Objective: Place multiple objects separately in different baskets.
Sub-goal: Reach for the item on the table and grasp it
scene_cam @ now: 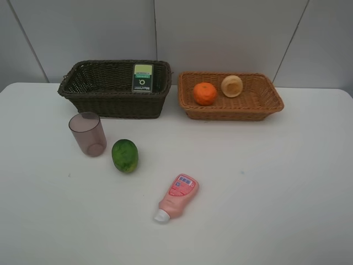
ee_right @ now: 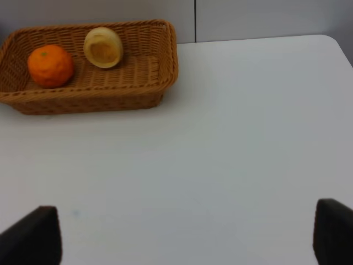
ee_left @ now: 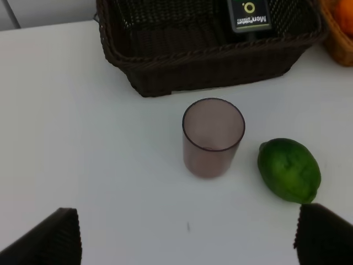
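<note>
The left jaws are standing wide apart and holding nothing; only their two dark tips are showing in the left wrist view. The right jaws are likewise gaping fully and gripping nothing, looking over bare worktop [scene_cam: 287, 182] toward the light basket [scene_cam: 190, 107].

Three items are already sitting in baskets along the far edge: the dark bottle [scene_cam: 143, 78] is leaning in the dark basket [scene_cam: 110, 105], while the orange [scene_cam: 204, 93] and the peach-like fruit [scene_cam: 232, 86] are resting in the light basket. Three are waiting on the worktop.

The cup [ee_left: 213, 138] is standing upright on the left half, near the dark basket, its long axis running vertically and its mouth facing up. It is lying straight ahead of the left jaws, roughly on their centre line, so the left arm is looking the nearer one for it. The green fruit [ee_left: 289, 169] is sitting just beside the cup, apart from it, toward the worktop's middle; it is crowding the side where one tip would be coming down.

The pink bottle [scene_cam: 177, 197] is lying flat near the middle, cap pointing toward the near edge. Neither wrist view is showing it, so which arm is closer is probably a toss-up.
</note>
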Action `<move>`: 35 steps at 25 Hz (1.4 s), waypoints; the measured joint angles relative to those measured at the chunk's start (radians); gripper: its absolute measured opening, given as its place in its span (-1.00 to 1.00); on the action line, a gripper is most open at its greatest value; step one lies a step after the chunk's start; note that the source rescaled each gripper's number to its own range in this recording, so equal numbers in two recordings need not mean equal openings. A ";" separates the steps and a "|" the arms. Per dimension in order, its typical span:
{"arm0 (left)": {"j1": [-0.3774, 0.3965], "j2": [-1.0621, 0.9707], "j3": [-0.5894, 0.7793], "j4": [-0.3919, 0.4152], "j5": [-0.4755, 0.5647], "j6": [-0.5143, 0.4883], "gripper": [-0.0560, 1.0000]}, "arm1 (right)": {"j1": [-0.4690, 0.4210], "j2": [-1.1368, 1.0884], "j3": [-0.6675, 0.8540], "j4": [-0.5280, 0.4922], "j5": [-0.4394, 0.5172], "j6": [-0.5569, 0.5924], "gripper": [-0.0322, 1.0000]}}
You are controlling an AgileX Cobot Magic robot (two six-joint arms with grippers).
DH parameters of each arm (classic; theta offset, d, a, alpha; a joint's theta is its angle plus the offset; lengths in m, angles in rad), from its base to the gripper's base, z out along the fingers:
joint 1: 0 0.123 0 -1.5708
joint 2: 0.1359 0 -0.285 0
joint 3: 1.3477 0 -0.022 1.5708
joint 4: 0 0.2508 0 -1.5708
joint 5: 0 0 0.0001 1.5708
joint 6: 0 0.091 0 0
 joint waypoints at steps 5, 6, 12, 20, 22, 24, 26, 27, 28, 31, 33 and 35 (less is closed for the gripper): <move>0.000 0.260 -0.108 0.000 0.003 0.000 1.00 | 0.000 0.000 0.000 0.000 0.000 0.000 0.94; 0.000 0.305 -0.127 -0.001 0.005 0.000 1.00 | 0.000 0.000 0.000 0.000 0.000 0.000 0.94; 0.000 0.484 -0.219 -0.013 0.042 0.000 1.00 | 0.000 0.000 0.000 0.000 -0.001 0.000 0.94; -0.028 0.625 -0.257 -0.021 0.078 0.005 1.00 | 0.000 0.000 0.000 0.000 -0.001 0.000 0.94; -0.067 0.661 -0.257 -0.003 0.079 0.005 1.00 | 0.000 0.000 0.000 0.001 -0.001 0.000 0.94; -0.106 0.694 -0.257 0.021 0.079 0.000 1.00 | 0.000 0.000 0.000 0.002 -0.001 0.000 0.94; -0.147 0.730 -0.262 0.045 0.075 -0.014 1.00 | 0.000 0.000 0.000 0.002 -0.001 0.000 0.94; -0.166 0.749 -0.269 0.052 0.072 -0.027 1.00 | 0.000 0.000 0.000 0.002 -0.001 0.000 0.94; -0.181 0.768 -0.278 0.059 0.067 -0.035 1.00 | 0.000 0.000 0.000 0.002 -0.001 0.000 0.94; -0.238 0.819 -0.303 0.069 0.053 -0.048 1.00 | 0.000 0.000 0.000 0.002 -0.001 0.000 0.94; -0.272 0.848 -0.313 0.078 0.040 -0.049 1.00 | 0.000 0.000 0.000 0.002 -0.001 0.000 0.94; -0.298 0.875 -0.316 0.096 0.017 -0.049 1.00 | 0.000 0.000 0.000 0.002 -0.001 0.000 0.94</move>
